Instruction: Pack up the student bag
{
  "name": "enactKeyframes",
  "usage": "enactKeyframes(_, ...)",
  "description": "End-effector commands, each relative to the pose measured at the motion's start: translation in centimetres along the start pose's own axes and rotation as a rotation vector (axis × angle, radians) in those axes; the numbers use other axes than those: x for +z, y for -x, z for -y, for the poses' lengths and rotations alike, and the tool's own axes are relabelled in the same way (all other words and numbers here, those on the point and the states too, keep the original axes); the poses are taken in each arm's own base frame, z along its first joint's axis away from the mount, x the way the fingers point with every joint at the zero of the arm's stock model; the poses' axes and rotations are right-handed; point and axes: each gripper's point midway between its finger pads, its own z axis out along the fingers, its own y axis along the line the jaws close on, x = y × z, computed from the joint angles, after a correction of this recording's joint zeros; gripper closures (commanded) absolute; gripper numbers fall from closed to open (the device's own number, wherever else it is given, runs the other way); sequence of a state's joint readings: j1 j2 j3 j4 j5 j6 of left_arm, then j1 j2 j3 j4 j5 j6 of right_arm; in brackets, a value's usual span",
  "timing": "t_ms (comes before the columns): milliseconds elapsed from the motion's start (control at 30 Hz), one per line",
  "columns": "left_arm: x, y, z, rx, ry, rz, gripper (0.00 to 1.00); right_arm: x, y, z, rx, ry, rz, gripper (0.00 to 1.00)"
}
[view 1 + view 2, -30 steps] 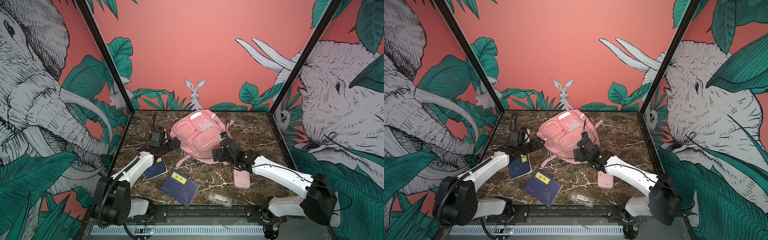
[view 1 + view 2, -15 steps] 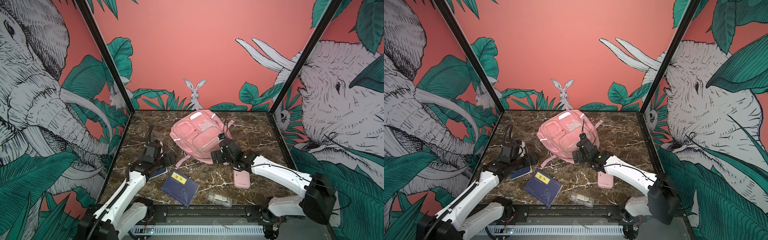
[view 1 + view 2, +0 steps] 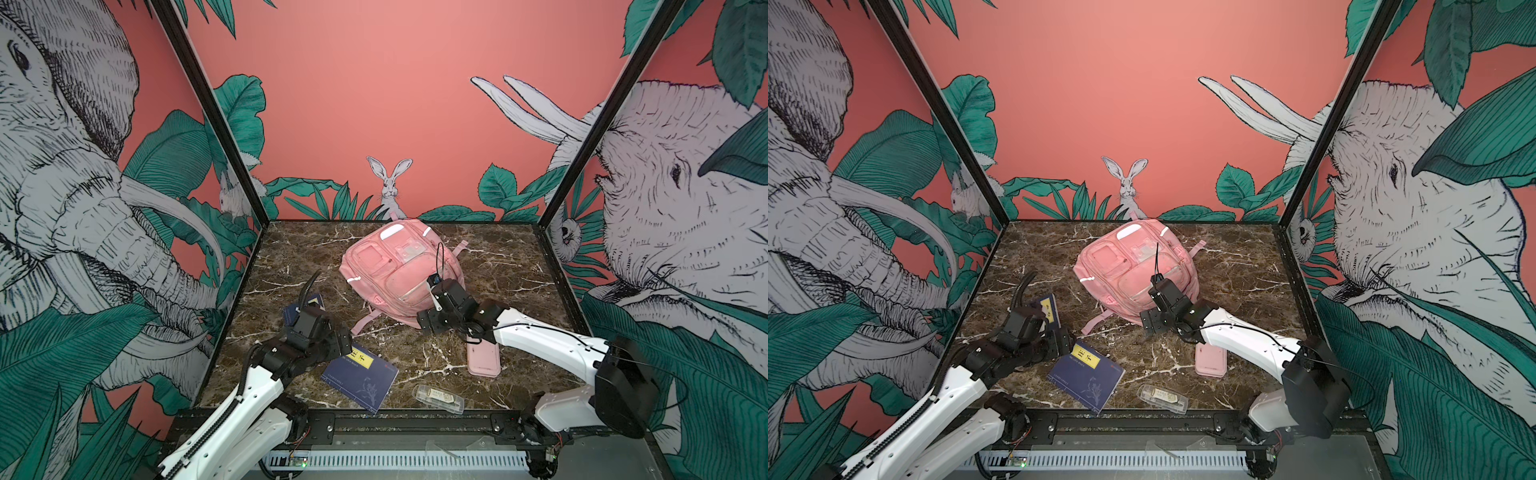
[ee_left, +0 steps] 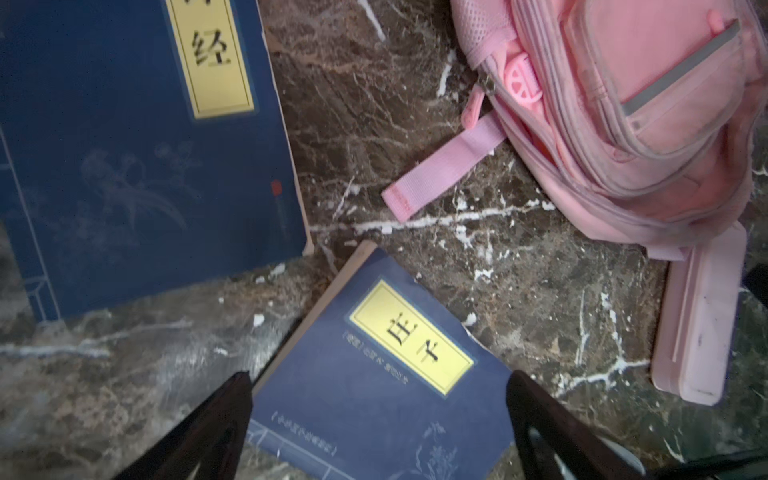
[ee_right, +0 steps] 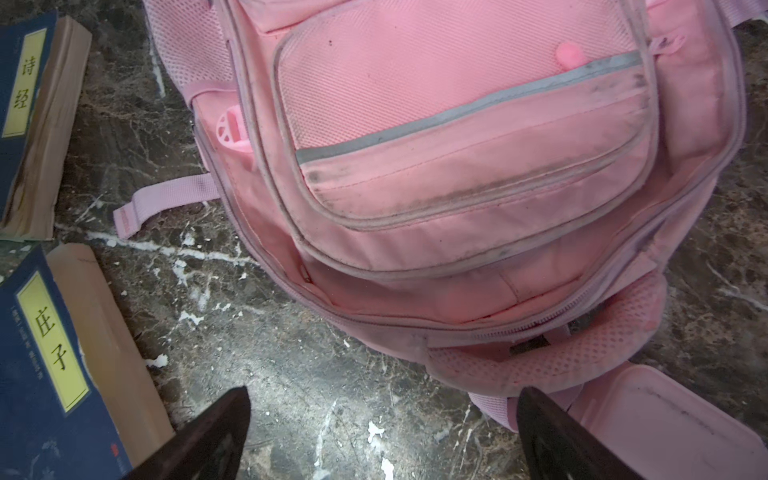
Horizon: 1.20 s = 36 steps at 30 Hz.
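On the dark marble table point(image 3: 498, 266), the student bag point(image 3: 399, 270) is laid flat toward the back, long axis roughly front to back. Its near end is closely faced by the right gripper point(image 5: 382, 407), spread wide and empty. The left gripper point(image 4: 378, 399), likewise spread and empty, is poised farther off over a blue book point(image 3: 359, 374).

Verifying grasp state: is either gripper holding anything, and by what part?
Nothing held: left gripper and right gripper have jaws apart, nothing between them; student bag lies ungripped.

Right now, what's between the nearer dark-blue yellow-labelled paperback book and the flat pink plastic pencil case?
Nothing: only bare brown marble tabletop separates the dark-blue book and the pink pencil case, clear in both top views.
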<state>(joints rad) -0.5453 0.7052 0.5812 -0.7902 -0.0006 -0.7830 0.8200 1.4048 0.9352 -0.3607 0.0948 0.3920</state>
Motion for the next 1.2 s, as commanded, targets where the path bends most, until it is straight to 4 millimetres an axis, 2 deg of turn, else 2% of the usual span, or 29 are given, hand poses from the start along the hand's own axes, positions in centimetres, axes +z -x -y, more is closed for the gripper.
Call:
enactKeyframes(0,-1.0,-2.7,-2.6,-0.071,0.114,-0.053,0.07,0.2,0.0,-1.9,-0.017,0.088,0.014,0.03)
enactKeyframes(200,-1.3,-5.5,-3.6,-0.081,0.164,-0.11,0.18,1.1,-0.4,-3.7,-0.046,0.139,-0.005,0.07)
enactKeyframes(300,-0.1,-7.1,-3.7,-0.076,0.18,-0.186,0.19,1.3,-0.3,-4.5,-0.057,0.16,-0.006,0.09)
enactKeyframes(567,3.3,-9.8,-1.6,-0.092,0.082,-0.307,0.18,1.8,-0.7,-7.2,-0.079,0.211,-0.036,0.13)
enactKeyframes(867,4.7,-10.8,-1.3,-0.136,0.018,-0.314,0.19,2.6,-1.4,-9.9,-0.035,0.279,-0.062,0.16)
enactKeyframes(1167,6.5,-10.8,-0.8,-0.13,0.006,-0.303,0.19,2.3,-0.3,-11.3,-0.003,0.311,-0.051,0.18)
